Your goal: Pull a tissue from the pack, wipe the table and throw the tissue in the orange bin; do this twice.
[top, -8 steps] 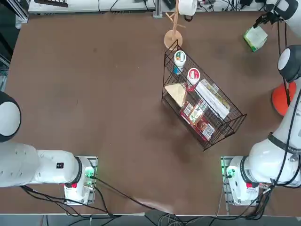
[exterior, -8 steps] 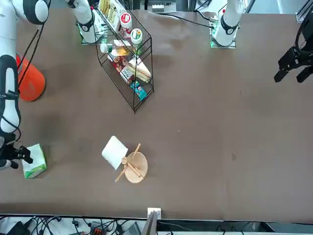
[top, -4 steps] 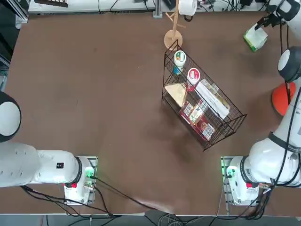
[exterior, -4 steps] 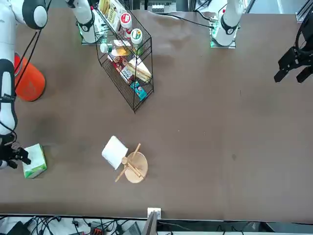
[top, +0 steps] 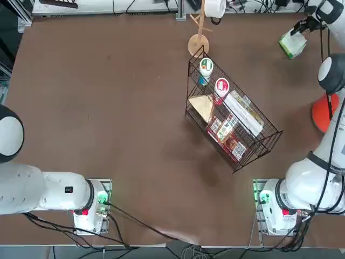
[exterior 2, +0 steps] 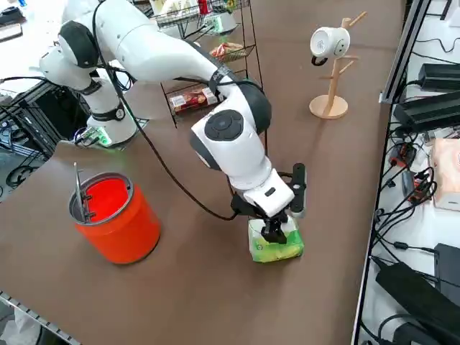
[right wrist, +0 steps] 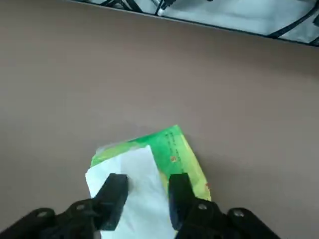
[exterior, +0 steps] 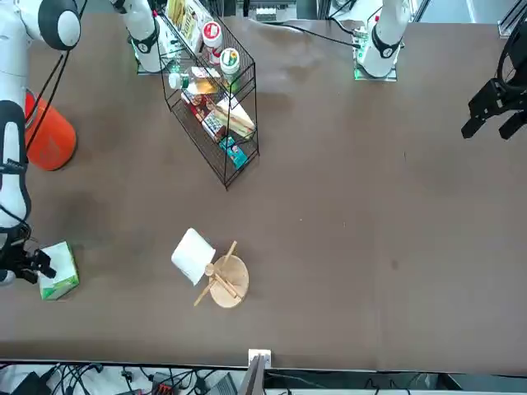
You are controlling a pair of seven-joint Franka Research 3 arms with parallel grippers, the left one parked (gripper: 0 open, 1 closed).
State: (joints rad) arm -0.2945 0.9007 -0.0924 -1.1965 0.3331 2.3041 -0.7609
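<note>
The matte dark-brown tabletop [top: 108,108] carries a small soft tissue pack [exterior 2: 273,243], bright green plastic with a white face, lying near the far corner on the robot's right. The right gripper [right wrist: 146,191] is down on the pack: in the wrist view its two black fingers [right wrist: 113,194] stand a little apart with a pale sheet of tissue [right wrist: 137,174] running between them, but whether they actually pinch it cannot be told. From the side, the glossy white rounded wrist of the right arm [exterior 2: 230,136] hangs directly over the pack, with the black gripper body touching its top. The round orange bin [exterior 2: 115,215], smooth plastic with a grey rim and a thin rod leaning inside, stands well apart from the pack, toward the robot's base on the same side of the tabletop. A black wire basket [top: 232,127], a long slanted rack holding packets, a long white box and two round-lidded cups, lies between the pack and the middle of the tabletop. Near the pack along the far edge stands a wooden mug tree [exterior 2: 332,72] on a round disc base, with a white mug [exterior 2: 325,42] hung from one peg. In the front view the pack [exterior: 59,270] sits at the edge of the picture with the gripper on it.
</note>
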